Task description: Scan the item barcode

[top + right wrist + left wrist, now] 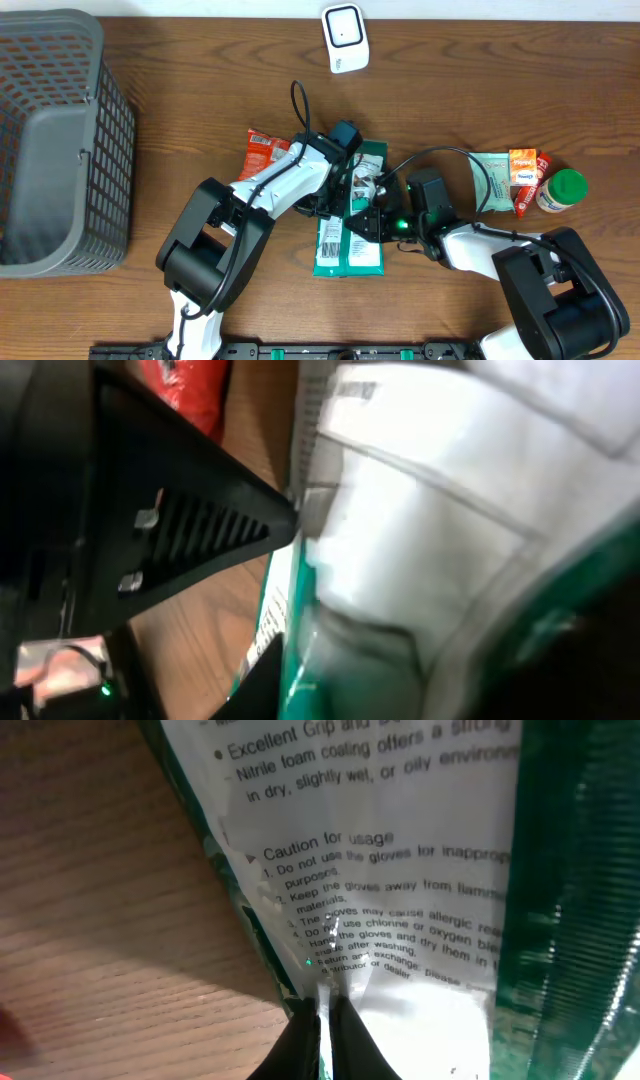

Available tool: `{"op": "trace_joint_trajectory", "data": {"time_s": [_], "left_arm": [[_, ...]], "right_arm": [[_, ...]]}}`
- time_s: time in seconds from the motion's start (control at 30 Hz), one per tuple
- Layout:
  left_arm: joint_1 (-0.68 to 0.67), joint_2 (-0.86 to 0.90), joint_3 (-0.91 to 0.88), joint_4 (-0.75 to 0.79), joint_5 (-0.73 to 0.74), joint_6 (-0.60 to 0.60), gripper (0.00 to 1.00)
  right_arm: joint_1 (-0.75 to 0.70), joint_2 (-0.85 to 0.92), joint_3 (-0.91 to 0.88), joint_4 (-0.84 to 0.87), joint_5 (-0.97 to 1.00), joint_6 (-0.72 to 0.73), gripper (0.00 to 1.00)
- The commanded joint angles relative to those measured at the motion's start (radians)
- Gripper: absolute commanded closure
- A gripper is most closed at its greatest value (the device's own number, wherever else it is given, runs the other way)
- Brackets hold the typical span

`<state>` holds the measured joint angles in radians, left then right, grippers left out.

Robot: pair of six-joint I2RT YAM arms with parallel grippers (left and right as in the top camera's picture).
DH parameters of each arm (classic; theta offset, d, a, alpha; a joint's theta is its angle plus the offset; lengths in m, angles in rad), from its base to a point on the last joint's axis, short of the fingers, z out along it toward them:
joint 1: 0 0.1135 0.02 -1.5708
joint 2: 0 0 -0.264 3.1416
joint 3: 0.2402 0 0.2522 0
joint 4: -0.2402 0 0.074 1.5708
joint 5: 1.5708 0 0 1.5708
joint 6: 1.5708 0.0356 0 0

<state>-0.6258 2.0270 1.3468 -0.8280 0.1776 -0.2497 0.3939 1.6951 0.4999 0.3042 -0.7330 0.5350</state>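
A green and white glove package [350, 250] lies in the middle of the table. My left gripper [352, 172] is at the middle of its left side. In the left wrist view the fingertips [325, 1020] are pinched shut on the package's clear film edge [400, 870], just below the printed caution text. My right gripper [367, 222] reaches in from the right. In the right wrist view one black finger [278, 685] presses against the package's side [430, 540], which fills the gap between the jaws. The other finger is hidden. I can make out a barcode in the overhead view.
A grey mesh basket [60, 150] stands at the left edge. A white device [345, 38] sits at the back. A red snack packet [265, 155] lies beside the left arm. At the right are a pale green pouch [490, 180], an orange box [522, 165] and a green-lidded jar [562, 190].
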Motion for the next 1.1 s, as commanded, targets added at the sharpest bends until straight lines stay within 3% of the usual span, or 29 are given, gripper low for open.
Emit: {"op": "trace_joint_trajectory", "data": {"time_s": [0.0, 0.07, 0.27, 0.63, 0.77, 0.93, 1.07], "left_arm": [[-0.003, 0.005, -0.006, 0.005, -0.015, 0.006, 0.93], [-0.004, -0.017, -0.001, 0.004, -0.044, 0.006, 0.92], [0.001, -0.14, 0.006, 0.004, -0.089, 0.006, 0.92], [0.123, -0.527, 0.006, -0.022, -0.088, -0.037, 0.84], [0.199, -0.666, 0.006, -0.022, -0.088, -0.04, 0.69], [0.327, -0.793, 0.006, -0.023, -0.089, -0.04, 0.5], [0.446, -0.842, 0.006, -0.023, -0.09, -0.085, 0.42]], "right_arm": [[0.006, 0.008, -0.005, -0.015, -0.009, -0.016, 0.85], [0.006, 0.006, -0.005, -0.015, -0.032, -0.016, 0.83], [0.004, -0.008, -0.003, 0.022, -0.092, -0.045, 0.99], [-0.031, -0.254, 0.01, -0.032, -0.031, -0.095, 0.99], [-0.031, -0.364, 0.096, -0.254, 0.062, -0.195, 0.99], [-0.021, -0.407, 0.354, -0.723, 0.262, -0.371, 0.99], [0.008, -0.403, 0.553, -1.02, 0.475, -0.448, 0.99]]}}
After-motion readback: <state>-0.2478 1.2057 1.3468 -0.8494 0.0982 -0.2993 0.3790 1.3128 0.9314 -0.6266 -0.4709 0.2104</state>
